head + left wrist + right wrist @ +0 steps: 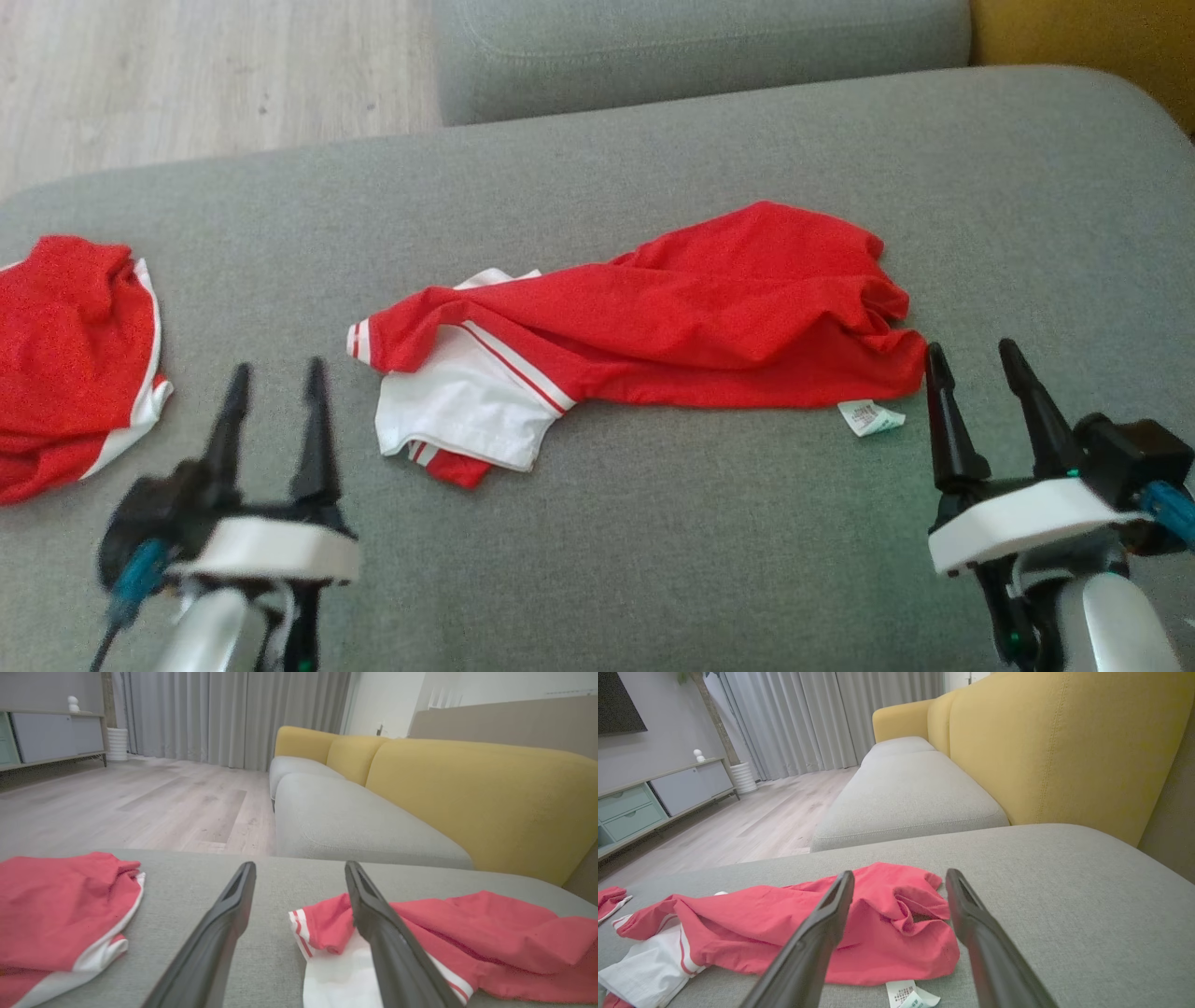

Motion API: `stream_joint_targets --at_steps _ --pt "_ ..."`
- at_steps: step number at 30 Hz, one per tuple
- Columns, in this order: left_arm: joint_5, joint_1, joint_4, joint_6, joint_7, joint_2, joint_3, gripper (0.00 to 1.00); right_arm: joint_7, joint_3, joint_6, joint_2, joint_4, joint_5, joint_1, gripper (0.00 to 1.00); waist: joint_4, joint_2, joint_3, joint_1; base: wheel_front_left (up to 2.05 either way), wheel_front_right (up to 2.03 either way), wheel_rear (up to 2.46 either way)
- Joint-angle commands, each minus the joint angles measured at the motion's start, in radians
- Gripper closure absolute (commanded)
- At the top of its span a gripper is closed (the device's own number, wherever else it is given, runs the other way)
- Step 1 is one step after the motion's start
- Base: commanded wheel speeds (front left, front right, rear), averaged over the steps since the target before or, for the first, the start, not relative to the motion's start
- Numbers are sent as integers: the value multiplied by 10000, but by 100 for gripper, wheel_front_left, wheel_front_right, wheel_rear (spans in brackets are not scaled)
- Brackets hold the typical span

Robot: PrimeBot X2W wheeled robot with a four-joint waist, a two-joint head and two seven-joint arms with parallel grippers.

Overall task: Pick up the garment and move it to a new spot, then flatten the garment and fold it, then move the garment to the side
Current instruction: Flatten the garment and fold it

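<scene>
A crumpled red garment (691,313) with white side panels and red stripes lies in the middle of the grey seat cushion (653,523); a white label (870,417) sticks out at its lower right edge. The same garment (467,942) fills the right of the left wrist view, and the garment (859,924) spreads across the right wrist view. My left gripper (276,378) is open, just left of the garment's striped white end. My right gripper (974,359) is open with nothing between its fingers, its left fingertip beside the garment's right corner.
A second red and white garment (70,359) lies folded at the cushion's left edge. Behind are another grey seat (700,47), a yellow backrest (1064,742) to the right, and wooden floor (187,75) beyond the cushion's far edge.
</scene>
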Motion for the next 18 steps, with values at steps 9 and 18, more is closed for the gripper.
stream_joint_targets --at_steps 9,18 --pt "613 1574 -1825 -117 -120 39 1673 0 298 -60 -7 -56 -190 111 115 0 48 -1 -198 2 0 0 0" --pt "769 1640 -1597 -378 -88 -290 1507 0 287 -30 -7 -56 -192 161 104 0 41 -1 -181 2 0 0 0"
